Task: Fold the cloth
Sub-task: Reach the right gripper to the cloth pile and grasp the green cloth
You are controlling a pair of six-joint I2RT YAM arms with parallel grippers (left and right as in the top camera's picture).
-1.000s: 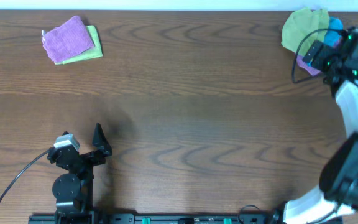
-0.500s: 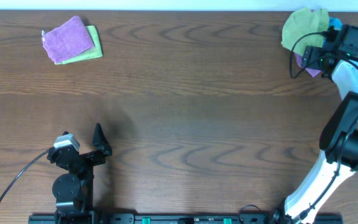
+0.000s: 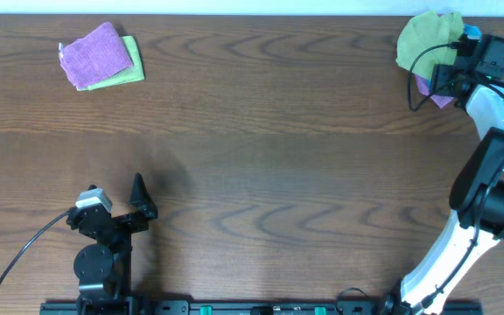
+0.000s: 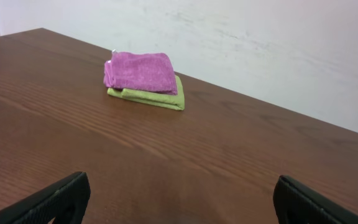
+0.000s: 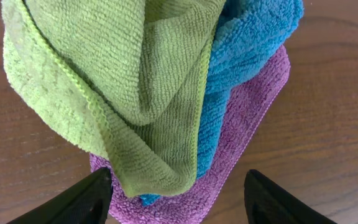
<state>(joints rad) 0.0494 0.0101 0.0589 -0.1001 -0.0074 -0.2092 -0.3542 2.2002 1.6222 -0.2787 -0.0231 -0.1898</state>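
Observation:
A loose pile of cloths lies at the far right corner: a crumpled green cloth (image 3: 423,39) (image 5: 123,81) on top, a blue cloth (image 5: 253,43) under it, a purple cloth (image 5: 241,143) at the bottom. My right gripper (image 5: 179,199) is open and hovers just over the near edge of the pile, fingers either side of it; in the overhead view it (image 3: 449,74) sits at the pile. A folded purple cloth (image 3: 97,52) (image 4: 142,71) rests on a folded green cloth (image 3: 129,70) (image 4: 151,98) at the far left. My left gripper (image 3: 138,197) (image 4: 179,202) is open and empty near the front edge.
The wooden table (image 3: 269,149) ends at a white wall along the far side (image 4: 260,43). A black cable (image 3: 24,249) trails from the left arm's wrist camera at the front left.
My right arm has swung its wrist further toward the pile at the far right corner and now holds still over it. The left arm has not moved.

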